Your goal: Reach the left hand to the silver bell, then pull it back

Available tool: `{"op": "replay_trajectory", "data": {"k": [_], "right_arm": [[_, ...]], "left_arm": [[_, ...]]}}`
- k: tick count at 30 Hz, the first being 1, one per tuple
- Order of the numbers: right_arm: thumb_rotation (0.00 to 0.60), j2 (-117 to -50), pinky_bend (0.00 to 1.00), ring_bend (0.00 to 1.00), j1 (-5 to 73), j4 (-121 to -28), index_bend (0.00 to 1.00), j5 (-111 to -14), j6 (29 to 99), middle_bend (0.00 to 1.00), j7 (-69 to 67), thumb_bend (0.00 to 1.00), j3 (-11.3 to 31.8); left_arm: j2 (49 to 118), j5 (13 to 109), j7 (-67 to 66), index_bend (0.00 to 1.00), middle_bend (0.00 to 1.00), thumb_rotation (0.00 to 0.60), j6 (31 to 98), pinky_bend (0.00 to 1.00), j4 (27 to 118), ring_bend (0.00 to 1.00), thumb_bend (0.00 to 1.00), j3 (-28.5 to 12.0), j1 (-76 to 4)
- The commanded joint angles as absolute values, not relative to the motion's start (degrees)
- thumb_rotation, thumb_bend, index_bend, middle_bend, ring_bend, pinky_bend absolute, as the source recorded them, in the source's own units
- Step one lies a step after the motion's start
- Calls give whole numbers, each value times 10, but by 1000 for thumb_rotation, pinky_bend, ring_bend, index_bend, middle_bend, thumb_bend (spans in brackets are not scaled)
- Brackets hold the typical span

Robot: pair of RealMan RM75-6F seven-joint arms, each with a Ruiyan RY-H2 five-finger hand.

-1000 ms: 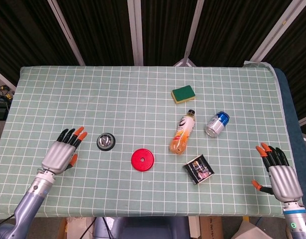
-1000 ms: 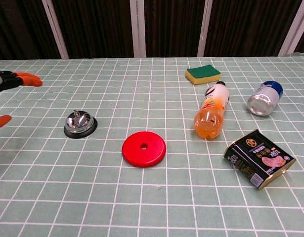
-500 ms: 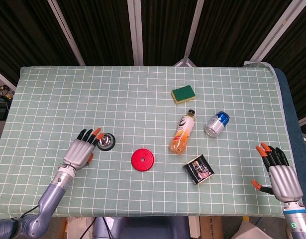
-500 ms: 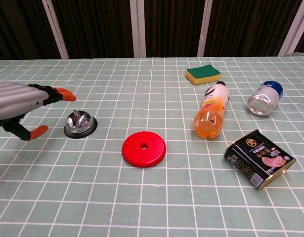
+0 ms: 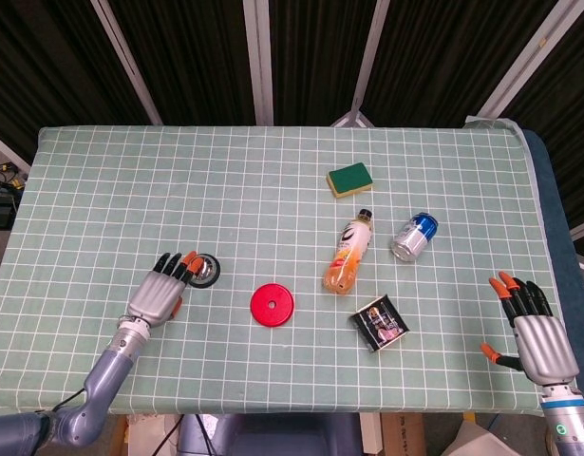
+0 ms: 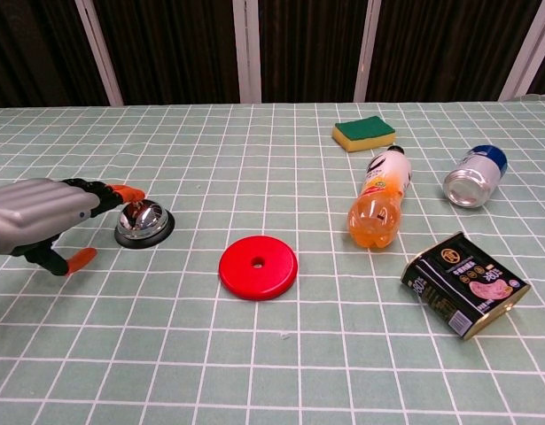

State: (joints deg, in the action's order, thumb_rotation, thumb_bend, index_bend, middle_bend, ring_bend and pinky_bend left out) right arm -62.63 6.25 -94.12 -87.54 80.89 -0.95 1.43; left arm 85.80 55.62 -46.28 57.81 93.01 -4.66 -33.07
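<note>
The silver bell [image 6: 148,221] on its black base stands left of centre on the table; in the head view the bell [image 5: 208,273] is partly covered by fingertips. My left hand [image 6: 43,218] lies flat just left of it, fingers apart, its orange fingertips [image 6: 128,193] hovering over the bell's top. From above, the left hand [image 5: 161,294] reaches in from the lower left and holds nothing. My right hand [image 5: 536,332] rests open near the table's right front corner, far from the bell.
A red disc [image 6: 258,266] lies right of the bell. Further right are an orange drink bottle [image 6: 377,209] on its side, a dark food tin [image 6: 463,283], a blue-capped can [image 6: 473,179] and a green-yellow sponge [image 6: 364,133].
My left hand has travelled right from the table's left edge towards the bell, and its fingertips now reach over the bell. The right hand has stayed still.
</note>
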Motion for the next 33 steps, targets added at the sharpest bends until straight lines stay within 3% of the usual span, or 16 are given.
{"op": "replay_trajectory", "data": {"k": [1, 5, 8, 10, 14, 22, 26, 33], "right_arm": [[600, -626, 0, 0, 62, -941, 0, -876, 810, 0, -10, 221, 14], [600, -626, 0, 0, 62, -941, 0, -876, 810, 0, -10, 220, 14], [600, -626, 0, 0, 62, -940, 0, -877, 812, 0, -10, 220, 15], [600, -626, 0, 0, 62, -938, 0, -879, 814, 0, -9, 220, 15], [600, -626, 0, 0, 61, -936, 0, -881, 816, 0, -12, 220, 15], [600, -629, 0, 0, 61, -931, 0, -889, 820, 0, -3, 220, 13], [600, -632, 0, 0, 60, -931, 0, -891, 823, 0, 5, 220, 12], [600, -635, 0, 0, 60, -930, 0, -890, 822, 0, 10, 219, 12]], "left_arm": [[857, 571, -446, 0, 0, 600, 590, 0, 933, 0, 676, -55, -334], [848, 601, -419, 0, 0, 600, 608, 0, 956, 0, 663, -76, -340], [835, 622, -405, 0, 0, 600, 622, 0, 983, 0, 504, -90, -344], [823, 631, -399, 0, 0, 600, 635, 0, 1002, 0, 341, -97, -343], [778, 663, -391, 0, 0, 600, 680, 0, 1062, 0, 200, -86, -316], [679, 757, -317, 0, 0, 600, 801, 0, 1117, 0, 156, 5, -197], [650, 820, -244, 0, 0, 600, 851, 0, 1073, 0, 131, 50, -145], [646, 873, -168, 0, 0, 600, 915, 0, 992, 0, 131, 74, -91]]}}
